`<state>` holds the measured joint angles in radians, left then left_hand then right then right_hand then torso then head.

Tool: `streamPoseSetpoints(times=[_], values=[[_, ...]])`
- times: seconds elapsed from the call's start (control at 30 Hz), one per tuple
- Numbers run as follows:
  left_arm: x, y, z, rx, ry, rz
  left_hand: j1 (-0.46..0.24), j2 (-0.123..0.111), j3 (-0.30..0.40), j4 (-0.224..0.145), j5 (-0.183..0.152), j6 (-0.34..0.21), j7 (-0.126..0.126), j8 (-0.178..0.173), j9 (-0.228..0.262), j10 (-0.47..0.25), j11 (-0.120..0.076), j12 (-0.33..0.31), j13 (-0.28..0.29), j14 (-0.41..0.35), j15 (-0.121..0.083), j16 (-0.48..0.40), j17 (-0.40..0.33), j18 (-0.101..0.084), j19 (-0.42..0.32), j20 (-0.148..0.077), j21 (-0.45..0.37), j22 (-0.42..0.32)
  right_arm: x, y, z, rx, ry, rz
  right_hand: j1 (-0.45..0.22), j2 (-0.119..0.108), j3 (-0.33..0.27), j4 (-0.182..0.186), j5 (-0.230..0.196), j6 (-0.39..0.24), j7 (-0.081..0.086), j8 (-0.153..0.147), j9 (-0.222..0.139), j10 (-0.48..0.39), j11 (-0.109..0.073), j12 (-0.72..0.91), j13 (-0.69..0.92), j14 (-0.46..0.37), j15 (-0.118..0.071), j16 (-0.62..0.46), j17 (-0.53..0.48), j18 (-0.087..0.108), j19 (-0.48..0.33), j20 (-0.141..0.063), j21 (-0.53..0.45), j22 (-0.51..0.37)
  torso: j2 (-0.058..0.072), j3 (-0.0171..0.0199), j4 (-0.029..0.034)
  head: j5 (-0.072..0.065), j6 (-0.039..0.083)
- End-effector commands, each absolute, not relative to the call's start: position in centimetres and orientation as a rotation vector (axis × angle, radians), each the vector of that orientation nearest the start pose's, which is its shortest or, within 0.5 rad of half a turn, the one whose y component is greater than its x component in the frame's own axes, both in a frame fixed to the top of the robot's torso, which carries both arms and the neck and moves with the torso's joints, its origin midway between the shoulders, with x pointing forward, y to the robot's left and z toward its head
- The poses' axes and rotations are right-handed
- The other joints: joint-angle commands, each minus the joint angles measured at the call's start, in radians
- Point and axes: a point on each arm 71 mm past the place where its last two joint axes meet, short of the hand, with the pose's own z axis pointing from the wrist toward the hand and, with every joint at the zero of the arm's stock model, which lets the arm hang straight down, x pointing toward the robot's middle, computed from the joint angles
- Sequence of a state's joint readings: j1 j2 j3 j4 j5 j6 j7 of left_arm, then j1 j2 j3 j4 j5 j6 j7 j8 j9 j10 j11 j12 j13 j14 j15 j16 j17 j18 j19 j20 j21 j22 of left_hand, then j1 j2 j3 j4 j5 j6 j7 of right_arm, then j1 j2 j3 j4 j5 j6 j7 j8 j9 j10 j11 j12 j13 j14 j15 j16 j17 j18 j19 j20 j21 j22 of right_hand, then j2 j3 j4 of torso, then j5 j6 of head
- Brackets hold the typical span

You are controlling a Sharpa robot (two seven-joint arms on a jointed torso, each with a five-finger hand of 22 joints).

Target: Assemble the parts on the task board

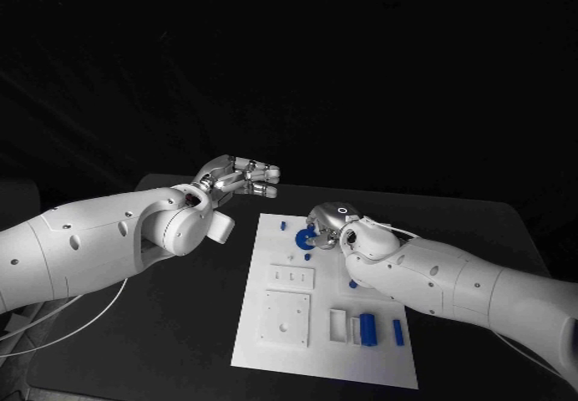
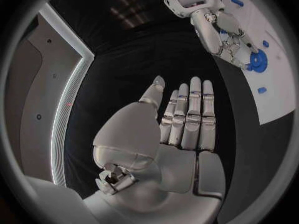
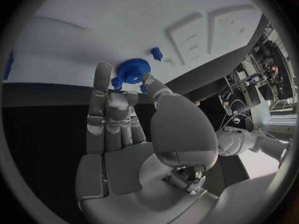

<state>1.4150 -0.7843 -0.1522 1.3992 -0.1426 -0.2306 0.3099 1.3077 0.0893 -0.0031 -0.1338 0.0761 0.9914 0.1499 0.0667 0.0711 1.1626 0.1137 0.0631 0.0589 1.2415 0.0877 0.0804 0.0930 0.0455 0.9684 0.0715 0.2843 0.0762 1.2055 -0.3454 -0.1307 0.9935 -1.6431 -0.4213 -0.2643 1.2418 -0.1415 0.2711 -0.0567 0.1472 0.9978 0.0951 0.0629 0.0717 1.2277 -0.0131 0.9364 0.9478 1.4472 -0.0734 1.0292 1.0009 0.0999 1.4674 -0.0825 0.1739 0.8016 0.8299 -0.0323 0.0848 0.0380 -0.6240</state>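
Right robot hand [image 3: 134, 129] pinches blue gear [image 3: 132, 70].

The scene is dim, and the black surface [image 1: 180, 334] swallows most of the light and merges with the dark background. The white task board [image 1: 332, 351] stands out as the brightest area, evenly lit, without harsh shadows. Soft highlights glint on the silver left robot hand [image 2: 184, 119]. Both wrist views bend straight edges strongly toward their circular rims, where detail darkens and softens.
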Motion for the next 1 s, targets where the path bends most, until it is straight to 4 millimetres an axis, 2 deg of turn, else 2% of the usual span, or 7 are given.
streamPoseSetpoints(times=[0.03,0.1,0.27,0.43,0.67,0.77,1.0], values=[[53.1,21.1,-11.8,-0.813,1.504,-1.471,0.001,-0.007,0.000,0.006,-0.004,-0.006,0.002,-0.004,0.001,-0.004,0.001,-0.002,0.001,0.002,0.001,-0.004,0.002,-0.011,0.006,0.002,-0.004,0.001,55.1,-9.9,-21.5,-0.146,1.476,0.518,0.011,-0.001,-0.001,-0.018,0.051,0.085,-0.015,0.017,0.039,-0.011,-0.012,-0.005,-0.004,-0.003,-0.009,-0.011,-0.007,-0.021,0.012,-0.010,-0.004,-0.001,-0.001,-0.0006,-0.0017,0.002,0.002],[53.1,21.2,-11.8,-0.814,1.502,-1.469,0.001,-0.007,0.000,0.006,-0.004,-0.006,0.002,-0.004,0.001,-0.004,0.001,-0.002,0.001,0.002,0.001,-0.004,0.002,-0.011,0.006,0.002,-0.004,0.001,55.0,-10.4,-21.2,-0.117,1.469,0.546,0.023,0.010,-0.049,-0.053,0.084,0.088,-0.026,0.023,0.190,-0.013,-0.017,-0.018,-0.007,-0.005,-0.019,-0.018,-0.007,-0.034,0.011,-0.024,-0.003,0.000,-0.001,-0.0006,-0.0029,0.002,0.004],[53.1,21.4,-11.8,-0.816,1.500,-1.466,0.001,-0.007,0.000,0.006,-0.004,-0.006,0.002,-0.004,0.001,-0.004,0.001,-0.002,0.001,0.002,0.001,-0.004,0.002,-0.011,0.006,0.002,-0.004,0.001,54.8,-12.1,-20.5,-0.058,1.475,0.593,0.014,0.036,-0.064,-0.088,0.115,-0.085,-0.036,0.193,0.990,-0.016,-0.020,-0.020,0.006,-0.002,-0.021,-0.019,0.007,-0.041,0.007,-0.031,0.002,0.007,-0.002,0.0010,-0.0078,-0.003,0.007],[53.1,21.5,-11.8,-0.817,1.498,-1.463,0.001,-0.007,0.000,0.006,-0.004,-0.006,0.002,-0.004,0.001,-0.004,0.001,-0.002,0.001,0.002,0.001,-0.004,0.002,-0.011,0.006,0.002,-0.004,0.001,54.8,-14.3,-20.1,-0.018,1.496,0.599,-0.007,0.034,-0.016,-0.104,0.125,-0.017,-0.058,0.119,1.263,-0.013,-0.032,-0.010,0.016,0.000,-0.029,-0.015,0.016,-0.045,0.004,-0.037,0.010,0.018,-0.007,0.0050,-0.0174,-0.006,0.008],[53.2,21.8,-11.8,-0.820,1.496,-1.457,0.001,-0.007,0.000,0.006,-0.004,-0.006,0.002,-0.004,0.001,-0.004,0.001,-0.002,0.001,0.002,0.001,-0.004,0.002,-0.011,0.006,0.002,-0.004,0.001,54.9,-17.7,-20.0,0.020,1.531,0.568,-0.021,0.037,-0.034,-0.094,0.144,-0.094,-0.073,0.354,1.254,-0.011,-0.040,-0.001,0.023,0.002,-0.034,-0.013,0.019,-0.053,0.006,-0.043,0.009,0.015,-0.014,0.0142,-0.0352,-0.022,0.004],[53.3,21.8,-12.0,-0.822,1.498,-1.456,0.001,-0.007,0.000,0.006,-0.004,-0.006,0.002,-0.004,0.001,-0.004,0.001,-0.002,0.001,0.002,0.001,-0.004,0.002,-0.011,0.006,0.002,-0.004,0.001,55.0,-19.5,-20.2,0.036,1.549,0.559,-0.022,0.037,-0.013,-0.098,0.140,-0.086,-0.065,0.315,1.160,-0.016,-0.035,-0.001,0.023,0.001,-0.031,-0.014,0.019,-0.051,0.005,-0.041,0.009,0.015,-0.018,0.0214,-0.0462,-0.032,0.004],[53.2,22.1,-12.3,-0.829,1.503,-1.454,0.001,-0.006,0.001,0.007,-0.004,-0.007,0.002,-0.003,0.001,-0.005,0.001,-0.002,0.001,0.002,0.001,-0.005,0.001,-0.011,0.006,0.002,-0.005,0.001,54.8,-23.4,-20.9,0.072,1.579,0.566,-0.008,0.053,0.004,-0.112,0.147,-0.046,0.014,0.022,0.314,-0.018,0.005,0.002,0.020,-0.002,-0.005,-0.016,0.021,-0.025,-0.004,-0.017,0.014,0.030,-0.024,0.0324,-0.0644,-0.059,0.004]])
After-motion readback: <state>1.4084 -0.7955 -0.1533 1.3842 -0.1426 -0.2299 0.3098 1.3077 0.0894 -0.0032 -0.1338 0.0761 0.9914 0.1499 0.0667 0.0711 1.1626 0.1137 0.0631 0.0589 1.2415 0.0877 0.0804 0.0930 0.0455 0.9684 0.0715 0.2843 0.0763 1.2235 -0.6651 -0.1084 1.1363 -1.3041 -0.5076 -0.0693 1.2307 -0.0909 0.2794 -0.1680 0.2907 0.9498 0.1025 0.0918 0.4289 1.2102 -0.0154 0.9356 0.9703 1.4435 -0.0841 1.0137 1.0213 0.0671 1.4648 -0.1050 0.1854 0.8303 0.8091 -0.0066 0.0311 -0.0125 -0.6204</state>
